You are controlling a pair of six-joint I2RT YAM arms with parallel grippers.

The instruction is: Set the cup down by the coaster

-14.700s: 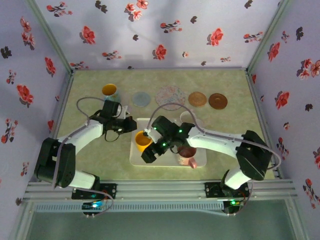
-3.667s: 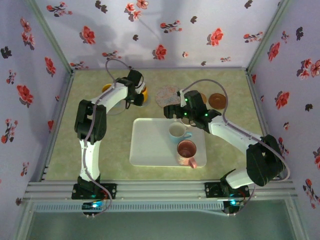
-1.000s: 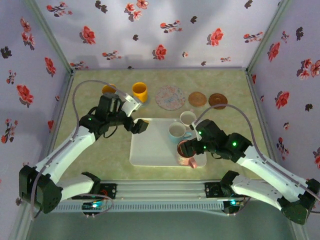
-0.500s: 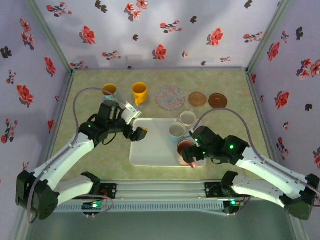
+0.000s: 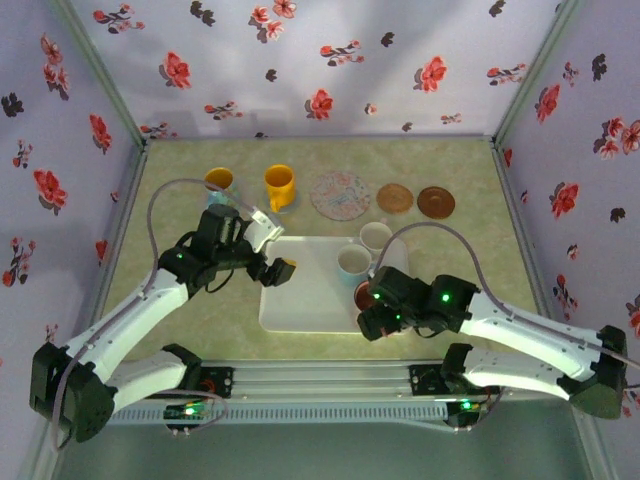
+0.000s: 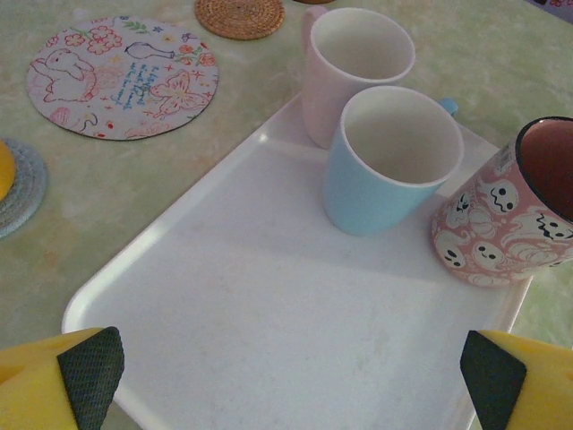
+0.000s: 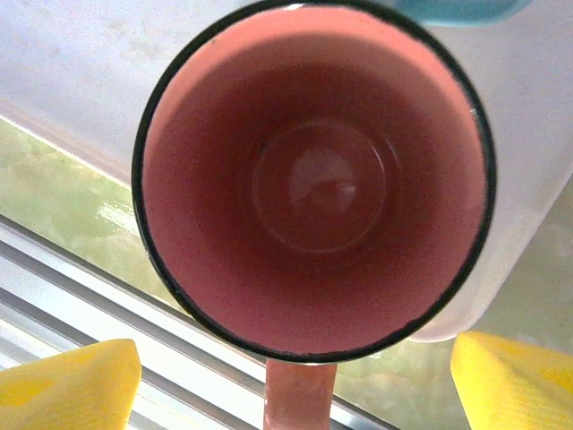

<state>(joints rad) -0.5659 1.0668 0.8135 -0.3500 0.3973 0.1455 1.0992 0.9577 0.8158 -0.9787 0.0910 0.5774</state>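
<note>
Pink ghost-patterned cup point(image 6: 491, 240) on white tray point(image 6: 251, 322), beneath wide right pincer point(image 7: 291, 381); left pincer point(image 6: 291, 376) wide too

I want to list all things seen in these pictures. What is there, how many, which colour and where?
tray: 1, white, table middle
yellow cup: 1, yellow, far left, on grey coaster
second cup: 1, light blue with yellow inside, further left
pale cup: 1, pale pink, tray's far edge
blue cup: 1, light blue, on tray
pink cup: 1, skull print, tray's near right corner
patterned coaster: 1, multicoloured, far middle
woven coaster: 1, tan, beside it
brown coaster: 1, dark, far right
left gripper: open, over tray
right gripper: open, over pink cup
</note>
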